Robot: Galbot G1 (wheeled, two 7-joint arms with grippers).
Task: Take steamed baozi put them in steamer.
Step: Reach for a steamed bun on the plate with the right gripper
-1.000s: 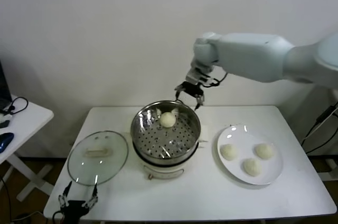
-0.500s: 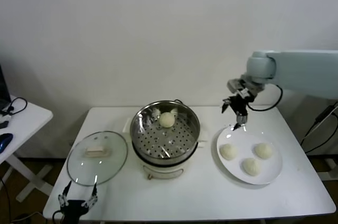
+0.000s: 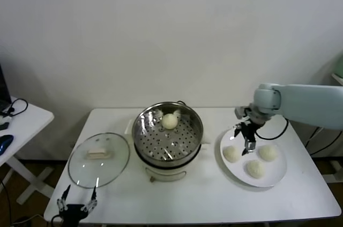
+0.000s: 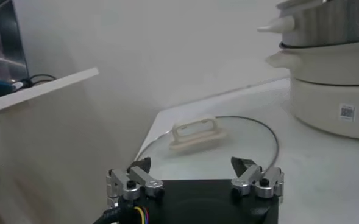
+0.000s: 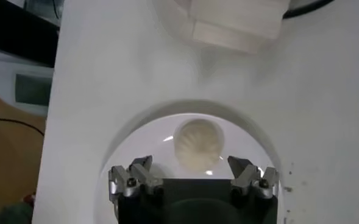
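Note:
One baozi [image 3: 170,121] lies in the steel steamer [image 3: 161,141] on its cream pot base at the table's middle. Three baozi [image 3: 231,153] [image 3: 267,152] [image 3: 255,169] lie on the white plate [image 3: 274,177] to the right. My right gripper [image 3: 246,142] is open and empty, just above the plate beside the left baozi. In the right wrist view that baozi [image 5: 198,143] lies on the plate [image 5: 136,140] ahead of the open gripper [image 5: 191,168]. My left gripper [image 3: 76,204] is parked, open, at the table's front left corner; it also shows in the left wrist view [image 4: 194,167].
A round glass lid [image 3: 99,158] lies flat on the table left of the steamer, also in the left wrist view [image 4: 213,137]. A second white table [image 3: 21,117] stands to the far left. The pot base [image 4: 331,67] shows in the left wrist view.
My right gripper has moved from behind the steamer to the right and down, to just above the plate's left baozi. The baozi and the left arm have not moved.

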